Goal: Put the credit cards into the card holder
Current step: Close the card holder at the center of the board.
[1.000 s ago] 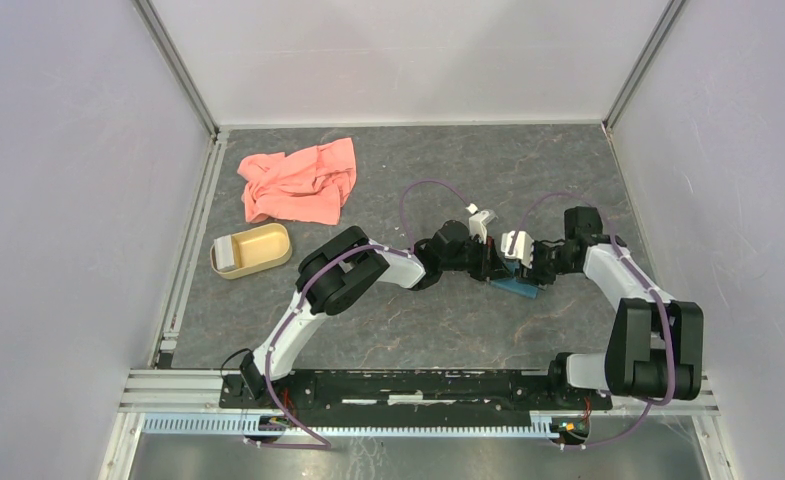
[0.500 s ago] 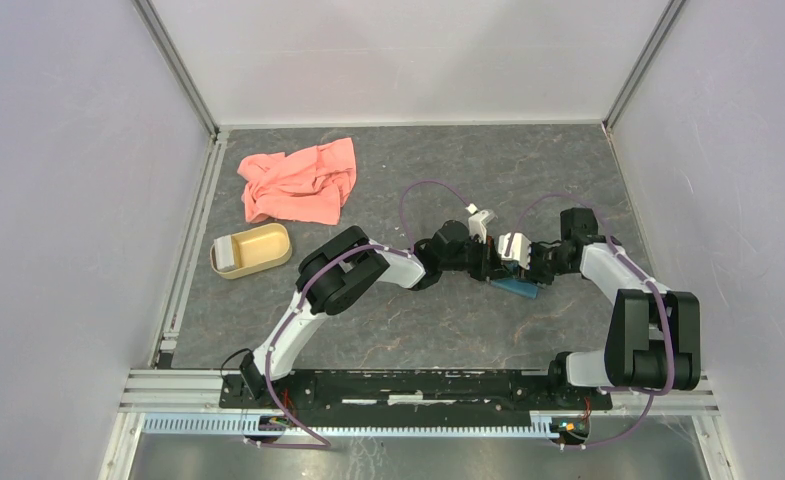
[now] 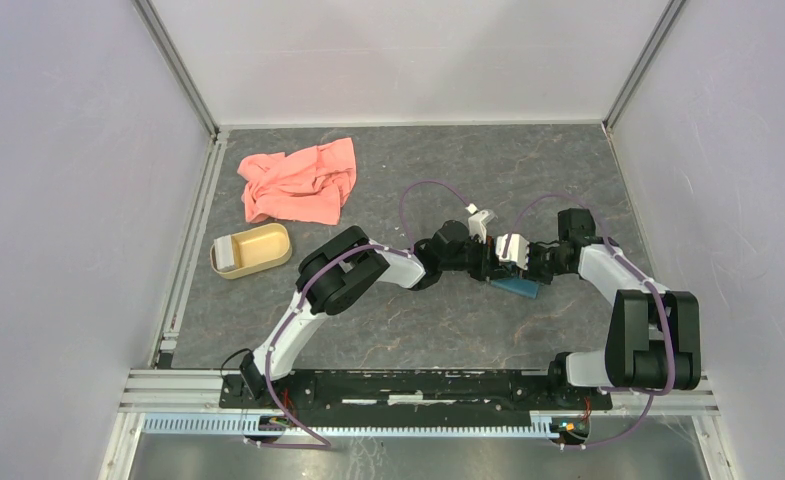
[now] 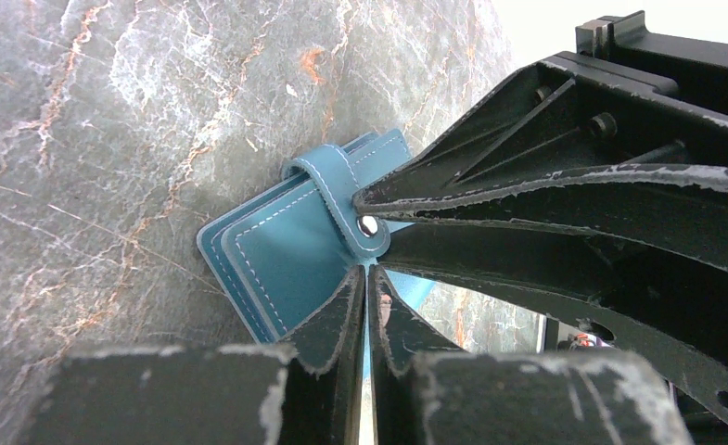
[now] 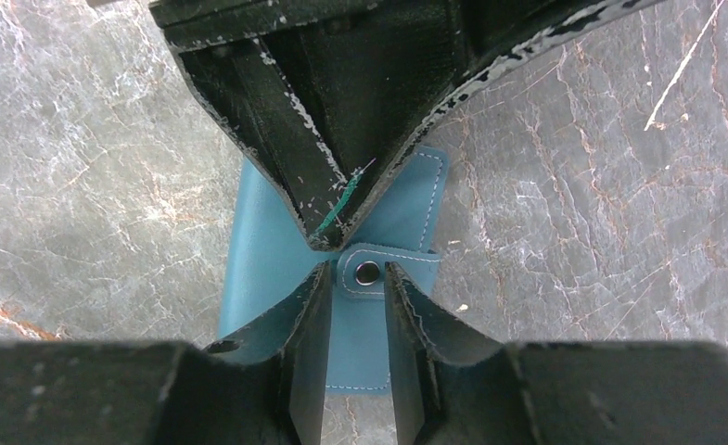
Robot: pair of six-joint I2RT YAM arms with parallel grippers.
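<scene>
My left gripper (image 4: 367,278) is pressed closed. My right gripper (image 5: 355,278) stands slightly parted, tip to tip with it.

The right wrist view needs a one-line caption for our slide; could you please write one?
Both grippers meet over the closed teal card holder on the marble-patterned table, the right gripper straddling its snap tab.

Card holder (image 4: 286,250) teal, pale stitching, silver snap; table (image 3: 528,170) grey marbled, rust veins; cloth (image 3: 298,180) salmon-pink; dish (image 3: 258,250) tan.
</scene>
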